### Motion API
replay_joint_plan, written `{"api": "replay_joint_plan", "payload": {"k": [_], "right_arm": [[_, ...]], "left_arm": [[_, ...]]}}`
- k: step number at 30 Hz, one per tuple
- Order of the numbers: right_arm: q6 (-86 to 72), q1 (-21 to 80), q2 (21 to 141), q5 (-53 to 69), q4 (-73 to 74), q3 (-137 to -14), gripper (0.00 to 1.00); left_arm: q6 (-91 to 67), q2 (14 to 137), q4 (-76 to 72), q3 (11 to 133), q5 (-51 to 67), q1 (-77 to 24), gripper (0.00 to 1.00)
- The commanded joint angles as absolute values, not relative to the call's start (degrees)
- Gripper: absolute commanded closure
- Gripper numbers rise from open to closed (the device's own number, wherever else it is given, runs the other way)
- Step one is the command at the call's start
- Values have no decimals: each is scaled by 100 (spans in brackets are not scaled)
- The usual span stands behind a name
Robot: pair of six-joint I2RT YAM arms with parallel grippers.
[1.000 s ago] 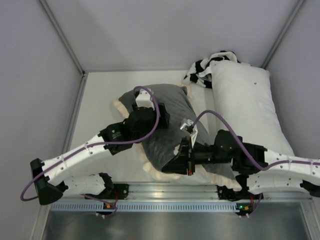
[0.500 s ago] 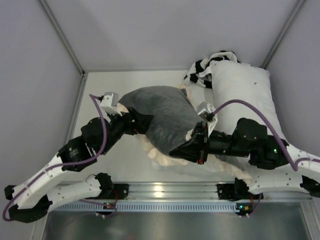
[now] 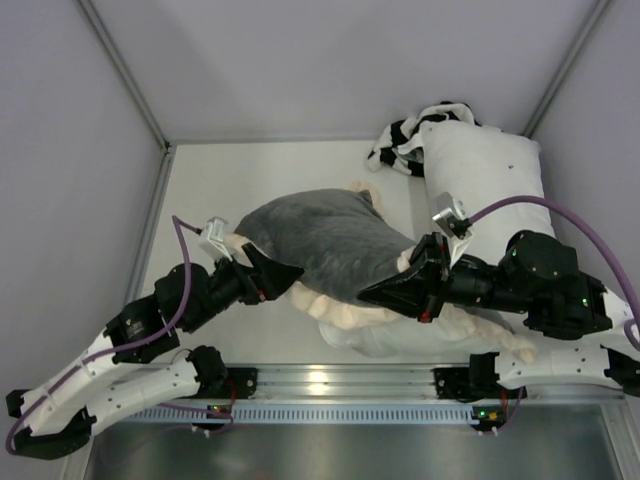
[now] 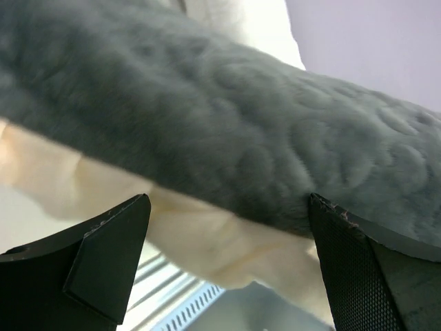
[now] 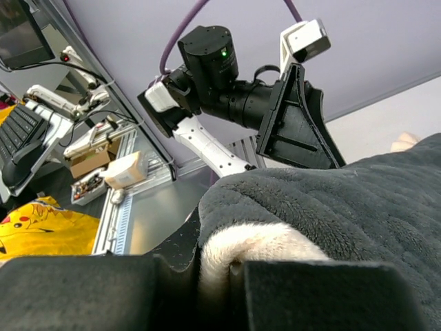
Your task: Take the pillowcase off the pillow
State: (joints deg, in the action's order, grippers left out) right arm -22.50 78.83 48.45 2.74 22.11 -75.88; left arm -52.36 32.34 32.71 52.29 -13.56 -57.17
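White tabletop [image 3: 200, 200], walled by pale panels, is seen from above. On it the pillowcase [image 3: 320, 235] is draped grey face up, with its cream frill [image 3: 335, 308] trailing along the near side. It is laid partly over the pillow [image 3: 400, 345], whose white bulk is exposed at the near right under the right arm. A fold of the pillowcase's edge, grey outside and cream inside, is pinched tight by the right gripper [image 5: 231, 276]. The left gripper [image 3: 283, 273] is spread wide, with nothing held between its fingers [image 4: 103, 255]. It is placed just beside the pillowcase's left end, and contact cannot be told. A longer white pillow [image 3: 490, 190] and a black-and-white patterned cloth [image 3: 400, 140] are laid at the far right. Beyond the table, a yellow item [image 5: 34, 231] printed with a cartoon face and a cardboard box [image 5: 124, 169] are caught in the right wrist view. Any lettering on them is too small to be read.
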Motion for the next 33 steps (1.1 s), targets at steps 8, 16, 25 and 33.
{"api": "replay_joint_plan", "payload": {"k": [8, 16, 25, 33], "right_arm": [[-2118, 7849, 4087, -395, 1811, -7146, 100], [-2206, 7849, 4017, -316, 1819, -6900, 100], [-2285, 7857, 3955, -150, 1819, -6812, 100], [-2364, 7857, 3859, -35, 1819, -6654, 100]], "left_arm": [[-8067, 1970, 4394, 4659, -1889, -5713, 1], [-8579, 1959, 3897, 4237, -1863, -5713, 1], [-8569, 2733, 2286, 3815, -1925, -5713, 1], [-8043, 3243, 2162, 4253, -2794, -5722, 4]]}}
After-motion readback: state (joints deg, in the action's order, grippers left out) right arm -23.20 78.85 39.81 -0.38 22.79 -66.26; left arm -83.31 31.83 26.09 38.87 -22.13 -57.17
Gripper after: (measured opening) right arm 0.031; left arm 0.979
